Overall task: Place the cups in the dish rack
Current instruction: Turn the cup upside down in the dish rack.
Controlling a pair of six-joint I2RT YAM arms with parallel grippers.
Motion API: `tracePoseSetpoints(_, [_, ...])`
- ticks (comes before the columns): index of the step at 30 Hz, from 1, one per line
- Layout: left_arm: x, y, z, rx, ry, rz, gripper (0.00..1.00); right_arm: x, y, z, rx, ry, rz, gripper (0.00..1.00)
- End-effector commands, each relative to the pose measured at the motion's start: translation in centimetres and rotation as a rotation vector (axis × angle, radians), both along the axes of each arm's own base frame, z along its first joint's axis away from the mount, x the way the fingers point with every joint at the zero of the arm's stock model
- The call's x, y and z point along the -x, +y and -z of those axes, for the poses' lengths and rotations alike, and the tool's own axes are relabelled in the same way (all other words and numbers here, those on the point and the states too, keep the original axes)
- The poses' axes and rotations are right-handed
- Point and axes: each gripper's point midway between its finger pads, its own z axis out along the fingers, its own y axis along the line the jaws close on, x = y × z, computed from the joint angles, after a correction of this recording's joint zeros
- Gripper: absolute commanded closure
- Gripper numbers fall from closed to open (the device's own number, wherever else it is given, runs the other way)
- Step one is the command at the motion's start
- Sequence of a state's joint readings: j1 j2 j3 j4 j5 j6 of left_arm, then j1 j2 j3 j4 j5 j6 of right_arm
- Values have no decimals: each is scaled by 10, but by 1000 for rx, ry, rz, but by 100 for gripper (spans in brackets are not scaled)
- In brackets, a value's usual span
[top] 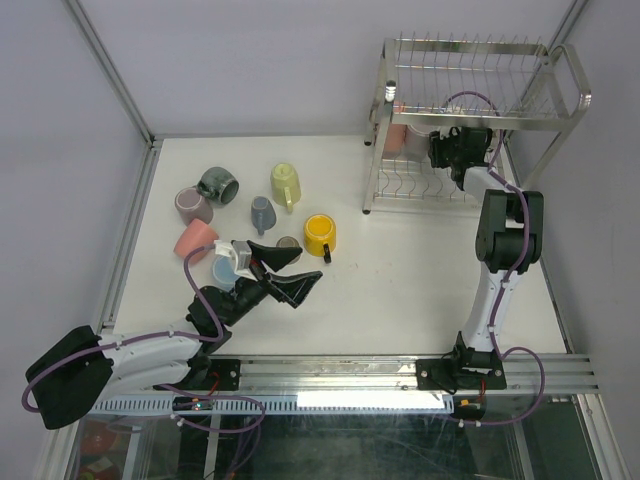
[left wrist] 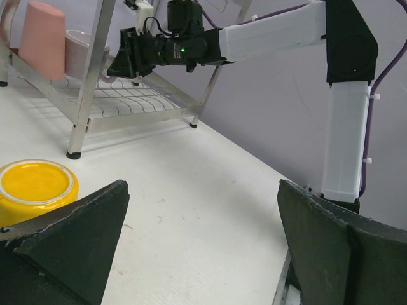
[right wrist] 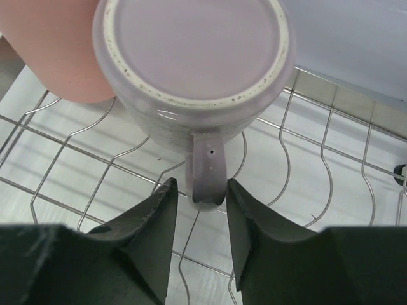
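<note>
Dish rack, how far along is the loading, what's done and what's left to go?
Done: a pink cup stands on the lower shelf of the dish rack. In hand: a mauve mug sits upside down beside it, its handle between the fingers of the right gripper. Left: about seven cups lie on the table, among them the yellow cup by the open left gripper.

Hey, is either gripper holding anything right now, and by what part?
The left gripper is open and empty. The right gripper straddles the handle of the upturned pale mauve mug on the chrome wire rack; whether it grips cannot be told.
</note>
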State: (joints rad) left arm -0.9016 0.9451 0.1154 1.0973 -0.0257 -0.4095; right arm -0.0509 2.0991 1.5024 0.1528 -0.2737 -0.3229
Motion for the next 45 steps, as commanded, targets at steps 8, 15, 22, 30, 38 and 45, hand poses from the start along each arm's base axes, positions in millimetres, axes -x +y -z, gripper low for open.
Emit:
tracePoseSetpoints(8, [2,4,-17,50,-28,3,1,0,29,-49,-59,-80,-121,69])
tracePoseSetpoints(15, [1,3,-16,47,-24,2,1,-3,52,-49,-90,-71,-147,69])
tracePoseSetpoints(22, [1,3,-15,45,-22,0,1,-8,70,-51,-140,-57,-154,63])
tracePoseSetpoints(30, [0,3,-15,44,-22,0,1,-15,92,-53,-190,-32,-182,62])
tracePoseSetpoints(38, [-1,2,-15,42,-24,-3,1,-20,111,-53,-218,-11,-195,58])
tracePoseSetpoints(45, [-2,4,-15,33,-22,-13,1,-14,108,-60,-202,-16,-193,43])
